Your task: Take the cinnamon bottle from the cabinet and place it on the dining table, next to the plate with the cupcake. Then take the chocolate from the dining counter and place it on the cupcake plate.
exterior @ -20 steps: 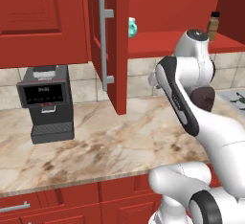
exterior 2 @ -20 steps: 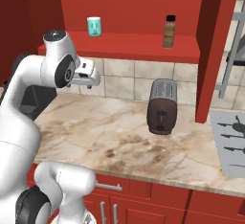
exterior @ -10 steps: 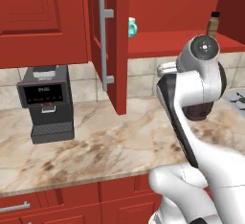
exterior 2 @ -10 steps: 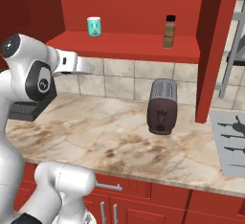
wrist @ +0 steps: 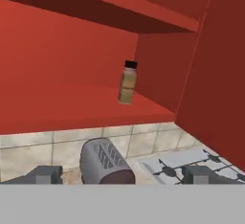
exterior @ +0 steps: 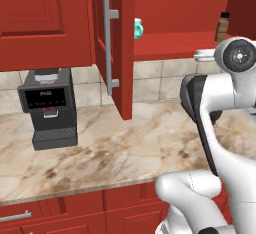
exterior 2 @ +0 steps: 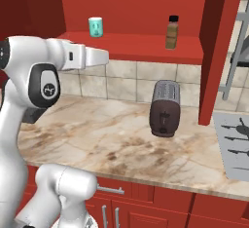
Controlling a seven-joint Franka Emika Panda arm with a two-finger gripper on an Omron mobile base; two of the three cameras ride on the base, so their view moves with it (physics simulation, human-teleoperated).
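The cinnamon bottle (wrist: 127,82), tan with a black cap, stands upright on the red shelf of the open cabinet (exterior 2: 146,44), towards its right end (exterior 2: 171,32), (exterior: 223,27). My gripper (wrist: 122,175) is open and empty, its two dark tips wide apart. It points at the bottle from a distance, at about shelf height. In the right base view the gripper (exterior 2: 104,55) hangs just before the shelf's front edge, well left of the bottle. The dining table, the plate, the cupcake and the chocolate are out of view.
A teal cup (exterior 2: 96,27) stands on the shelf's left part. Below, a dark toaster (exterior 2: 165,107) sits on the marble counter (exterior 2: 112,144), with a coffee machine (exterior: 48,108) at the left and a stove (exterior 2: 236,144) at the right. The open door (exterior: 120,48) has a silver handle.
The arm has drawn back and tilted its wrist up, lifting the hand from below the shelf to shelf height and turning it toward the bottle. The bottle and cup have not moved.
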